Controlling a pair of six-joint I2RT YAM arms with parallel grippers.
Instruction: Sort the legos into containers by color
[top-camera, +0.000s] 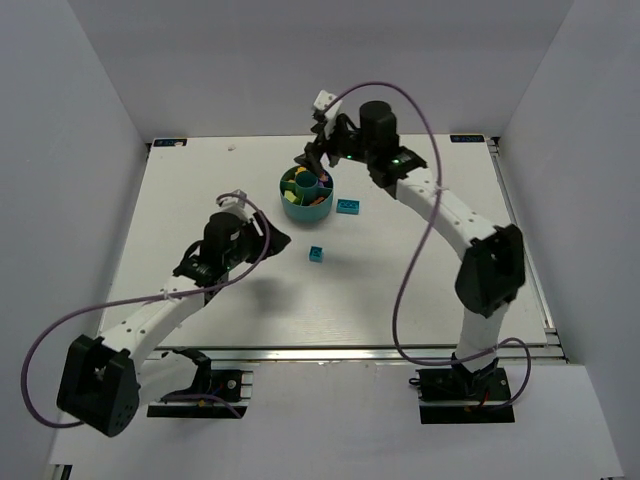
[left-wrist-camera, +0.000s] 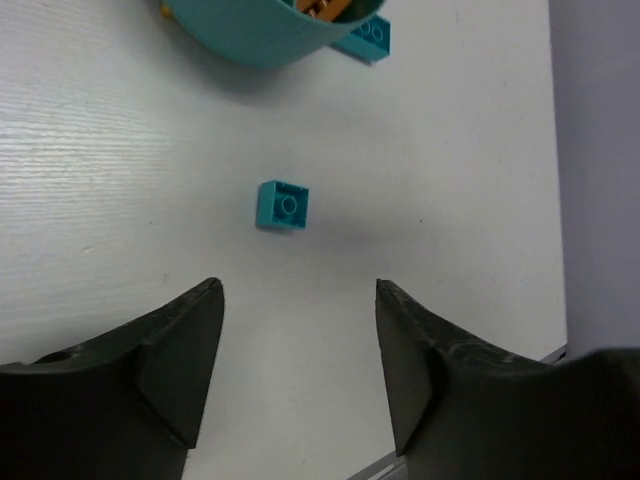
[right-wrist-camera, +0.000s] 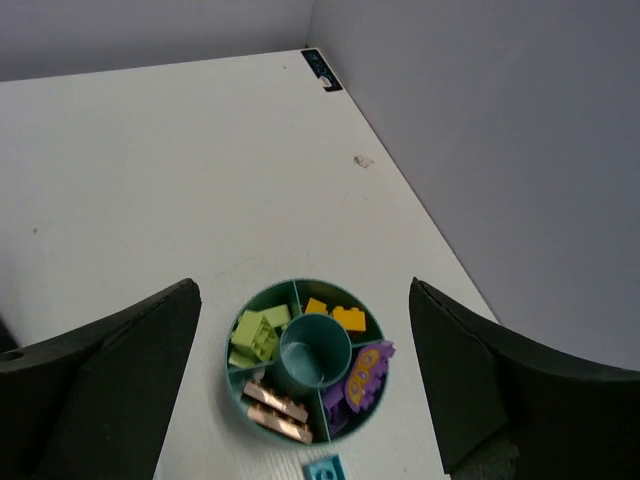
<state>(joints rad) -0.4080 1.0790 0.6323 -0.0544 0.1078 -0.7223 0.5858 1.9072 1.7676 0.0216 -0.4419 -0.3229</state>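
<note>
While the left pincer (left-wrist-camera: 297, 290) hangs over the white table top (top-camera: 200, 200) with its two dark fingers spread wide and nothing between them, a small square teal-blue studded plastic brick (left-wrist-camera: 283, 206) lies on the table just ahead of its tips, touching neither.

The right pincer (right-wrist-camera: 302, 288) is also wide open and empty. It hovers above the round teal plastic divided bowl (top-camera: 306, 209), which in its wrist view sits below the gap between the fingers. Lime green bricks (right-wrist-camera: 255, 335) fill the wedge toward the view's left finger. Yellow bricks (right-wrist-camera: 337, 315) lie in the far wedge, purple bricks (right-wrist-camera: 360, 378) toward the other finger and orange bricks (right-wrist-camera: 275, 408) in the nearest wedge. An oblong teal-blue studded brick (right-wrist-camera: 325, 468) rests on the table just beside the bowl, nearer this pincer's wrist.
</note>
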